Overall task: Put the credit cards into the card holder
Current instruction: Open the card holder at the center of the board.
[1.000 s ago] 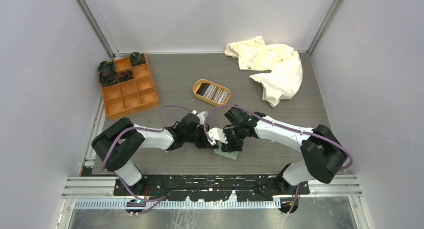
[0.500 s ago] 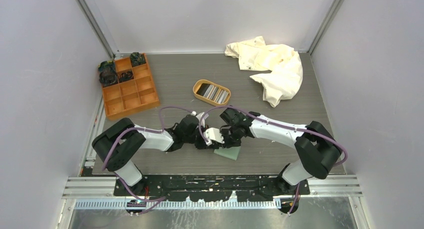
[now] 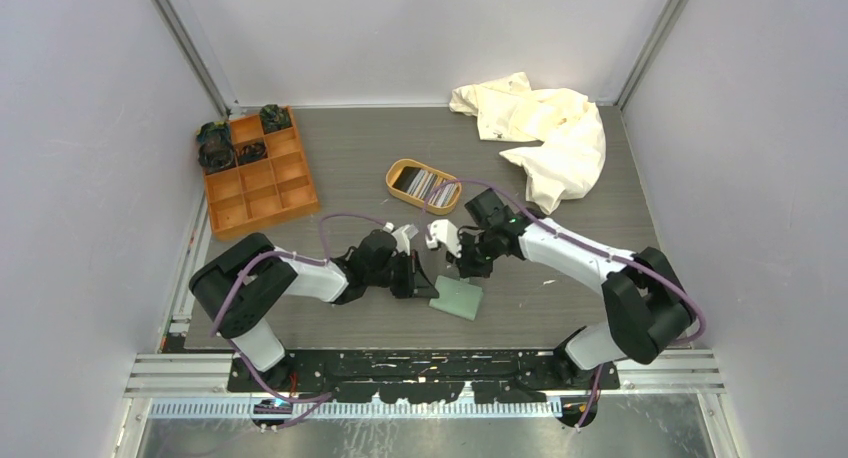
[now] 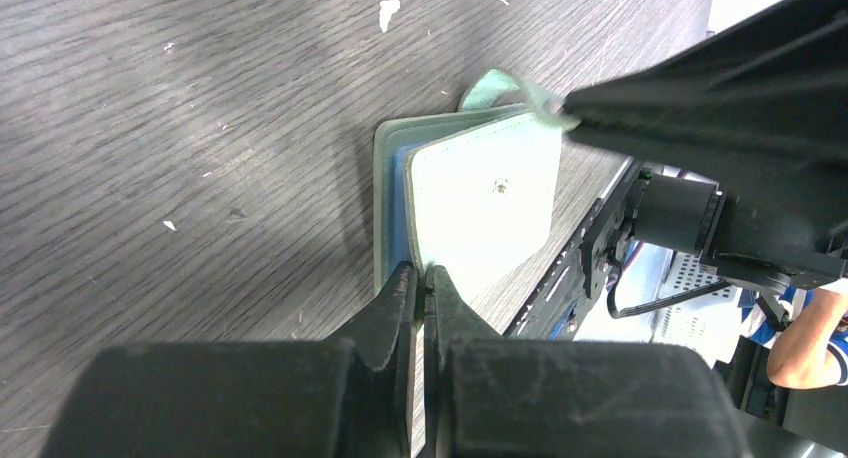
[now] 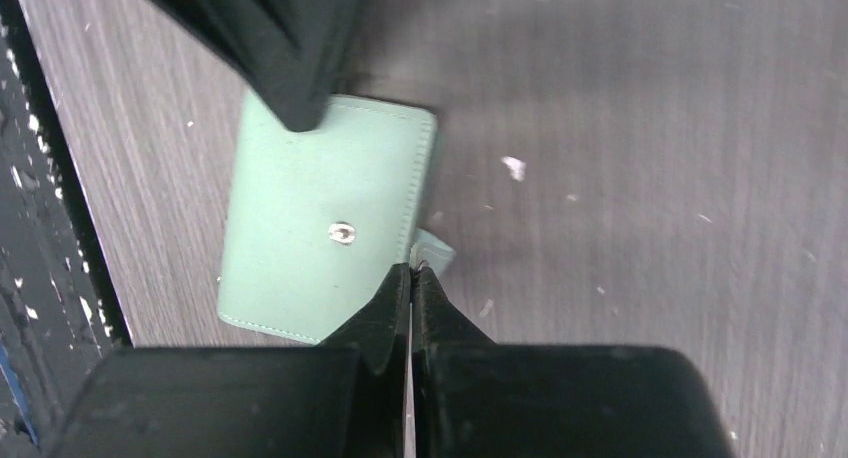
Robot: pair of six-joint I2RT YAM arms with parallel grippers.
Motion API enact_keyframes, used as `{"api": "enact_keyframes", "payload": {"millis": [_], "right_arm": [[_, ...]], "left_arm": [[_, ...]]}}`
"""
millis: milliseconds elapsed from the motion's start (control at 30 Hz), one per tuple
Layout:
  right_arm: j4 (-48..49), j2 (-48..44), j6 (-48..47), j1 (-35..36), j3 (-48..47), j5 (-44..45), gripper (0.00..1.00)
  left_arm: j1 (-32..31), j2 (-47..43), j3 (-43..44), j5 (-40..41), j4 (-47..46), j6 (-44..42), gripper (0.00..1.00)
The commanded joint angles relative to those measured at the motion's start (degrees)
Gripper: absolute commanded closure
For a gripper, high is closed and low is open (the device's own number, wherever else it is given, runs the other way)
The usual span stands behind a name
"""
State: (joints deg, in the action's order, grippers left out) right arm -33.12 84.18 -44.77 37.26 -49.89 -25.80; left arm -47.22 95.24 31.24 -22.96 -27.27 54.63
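Sage-green and matte, with a fine stitched seam along its edge, the card holder (image 3: pixel 458 300) lies flat and folded shut on the grey wood-grain table (image 3: pixel 560 298), on the near side of the oval tan tray (image 3: pixel 391 177), towards the arm bases. A small round metal snap (image 5: pixel 342 233) sits in the middle of its smooth cover, and a short rounded tab (image 5: pixel 435 250) sticks out from one long edge. The right gripper (image 5: pixel 411 273) has its black tapered fingers pressed together on that tab, pinching it. The left gripper (image 4: pixel 421 278) comes in from the opposite side, its fingers drawn in until only a thin slit is left between them; the tips meet the holder's edge, but whether they actually clamp it cannot be told. In the left wrist view a thin light-blue layer shows between the cover and the back. The credit cards (image 3: pixel 430 186), thin stiff rectangles in dark and pale tones, stand on edge in a row inside the tray. Left of the tray sits an orange box (image 3: pixel 258 183) split into square compartments, a few holding dark lumps. Right of and beyond the tray lies a crumpled cream cloth (image 3: pixel 545 128).
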Motion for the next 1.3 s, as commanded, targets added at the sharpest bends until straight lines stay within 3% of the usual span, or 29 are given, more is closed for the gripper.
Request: {"api": "enact_keyframes", "payload": {"millis": [0, 200, 367, 533, 633, 867, 1033, 1267], "right_arm": [[4.68, -4.66, 8.23, -3.69, -0.76, -3.16, 0.99], [6.71, -4.23, 19.56, -9.52, -2.80, -10.44, 0.99], [13.56, -7.63, 32.13, -17.71, -1.00, -19.99, 0.99], [25.69, -10.96, 46.13, -25.30, 4.02, -19.32, 0.99], [27.71, -10.70, 52.96, -26.54, 4.31, -14.91, 0.99], [29.54, -8.86, 55.91, -26.67, 4.83, -14.75, 0.99], [28.61, -8.27, 54.52, -26.75, 4.64, -12.40, 0.99], [23.34, -6.28, 49.16, -26.72, 2.83, -5.91, 0.99]], "left_arm": [[0.97, 1.76, -0.74, 0.57, 2.91, -3.74, 1.00], [2.96, -0.04, 2.65, -0.53, 5.83, -6.81, 0.97], [6.25, -4.17, 7.19, 0.94, 12.62, -10.22, 0.60], [7.52, -10.30, 6.62, 5.77, 14.18, -10.33, 0.42], [7.57, -13.47, 2.80, 6.65, 8.95, -7.18, 0.41], [6.26, -16.40, -7.14, 10.62, -11.04, 6.14, 0.37], [1.48, -12.88, -5.06, 16.57, -11.84, 7.16, 0.35], [-0.05, -4.76, -2.20, 17.64, -13.09, 8.14, 0.32]]}}
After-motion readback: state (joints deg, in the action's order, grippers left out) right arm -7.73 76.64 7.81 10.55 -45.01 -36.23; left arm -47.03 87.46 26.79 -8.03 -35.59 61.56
